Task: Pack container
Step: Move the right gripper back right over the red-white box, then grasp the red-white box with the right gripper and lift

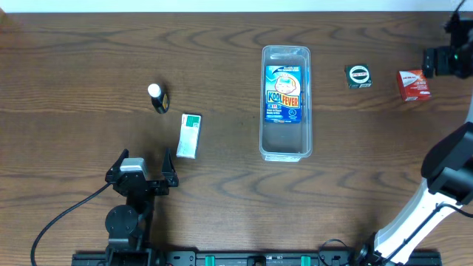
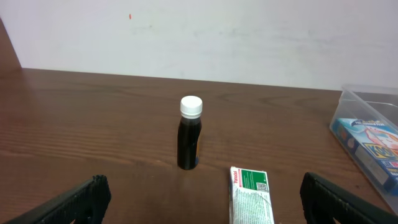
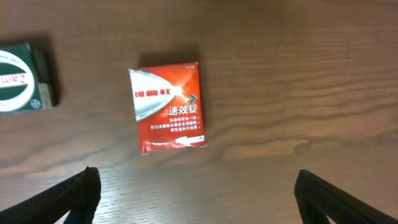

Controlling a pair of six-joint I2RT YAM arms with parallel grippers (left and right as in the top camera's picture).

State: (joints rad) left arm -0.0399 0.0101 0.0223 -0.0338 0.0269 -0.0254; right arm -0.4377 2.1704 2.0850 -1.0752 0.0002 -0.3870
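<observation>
The clear plastic container (image 1: pixel 284 140) lies lengthwise at the table's middle with a blue box (image 1: pixel 284 92) inside it. In the left wrist view its corner (image 2: pixel 360 93) shows at the right with the blue box (image 2: pixel 372 138). A dark bottle with a white cap (image 1: pixel 157 97) (image 2: pixel 189 134) stands at the left. A green and white box (image 1: pixel 190 135) (image 2: pixel 250 194) lies flat beside it. My left gripper (image 1: pixel 143 167) (image 2: pixel 202 199) is open and empty, just short of that box. My right gripper (image 1: pixel 434 62) (image 3: pixel 199 199) is open and empty, held above a red box (image 1: pixel 412 84) (image 3: pixel 168 106).
A dark green box with a round logo (image 1: pixel 358 75) (image 3: pixel 22 78) lies between the container and the red box. The right arm (image 1: pixel 436 185) rises along the table's right edge. A white wall runs behind the table's far edge.
</observation>
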